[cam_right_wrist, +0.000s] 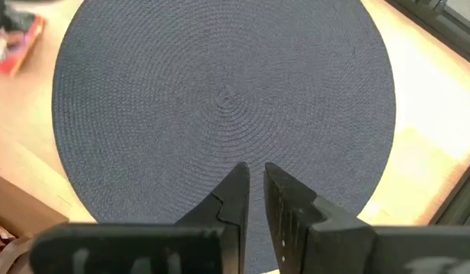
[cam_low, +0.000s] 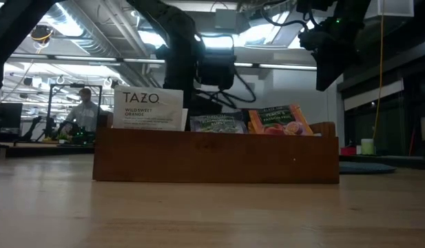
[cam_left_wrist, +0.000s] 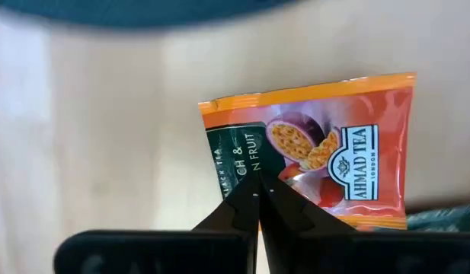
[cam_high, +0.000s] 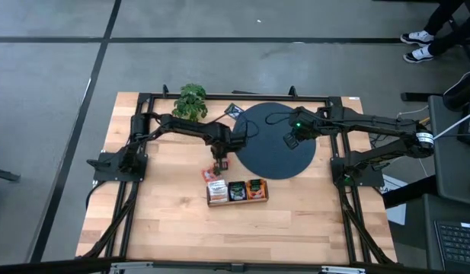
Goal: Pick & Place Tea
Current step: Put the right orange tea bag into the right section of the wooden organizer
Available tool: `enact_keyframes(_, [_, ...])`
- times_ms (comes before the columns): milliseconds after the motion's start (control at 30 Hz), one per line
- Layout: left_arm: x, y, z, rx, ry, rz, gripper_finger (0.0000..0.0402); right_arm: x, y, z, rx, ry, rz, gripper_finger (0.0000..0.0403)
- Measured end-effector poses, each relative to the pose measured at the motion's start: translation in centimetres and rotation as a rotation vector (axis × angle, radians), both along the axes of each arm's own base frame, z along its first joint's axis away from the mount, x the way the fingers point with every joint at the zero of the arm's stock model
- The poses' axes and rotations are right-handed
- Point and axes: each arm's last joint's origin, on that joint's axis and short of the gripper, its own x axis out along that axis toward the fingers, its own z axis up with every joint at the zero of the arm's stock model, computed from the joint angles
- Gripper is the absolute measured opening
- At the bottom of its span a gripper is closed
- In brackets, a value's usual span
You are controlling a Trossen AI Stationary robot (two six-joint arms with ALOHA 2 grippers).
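Observation:
An orange-red tea packet [cam_left_wrist: 326, 144] lies flat on the wooden table [cam_high: 166, 221], between the black disc [cam_high: 276, 148] and a wooden box [cam_low: 215, 157]. My left gripper [cam_left_wrist: 257, 192] points straight down over this packet with its fingers shut; in the high view it [cam_high: 219, 154] stands just above the packet [cam_high: 222, 164]. The box holds more tea packets standing upright: a white one [cam_low: 149, 109], a dark one [cam_low: 218, 124] and an orange one [cam_low: 277, 120]. My right gripper [cam_right_wrist: 255, 173] hangs over the disc [cam_right_wrist: 219, 91], a narrow gap between its fingers and nothing in it. My left gripper comes from above, pointing down, and its shut fingertips [cam_left_wrist: 246, 199] stand over the packet's printed face near one edge [cam_left_wrist: 242, 171]. The packet lies flat, face up. I cannot tell whether the tips touch it.
A small green plant [cam_high: 191, 101] stands at the table's far edge, left of the disc. A dark packet [cam_high: 235, 110] lies by the disc's far left rim. Bare wood stretches along the near edge and the left side. Black frame rails [cam_high: 120, 221] border the table.

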Motion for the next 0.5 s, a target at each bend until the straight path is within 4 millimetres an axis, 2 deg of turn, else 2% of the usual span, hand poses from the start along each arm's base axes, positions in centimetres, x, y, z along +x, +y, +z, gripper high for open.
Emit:
enact_keyframes(267, [-0.9,2.1,0.2,-0.048,0.022,0.061,0.0002,0.2,0.0,0.0,0.041,-0.042,-0.039,0.0046])
enact_keyframes(500, [-1.3,3.0,-0.2,-0.147,-0.018,0.204,0.0002,2.1,0.5,0.9,0.197,-0.284,0.062,0.0046])
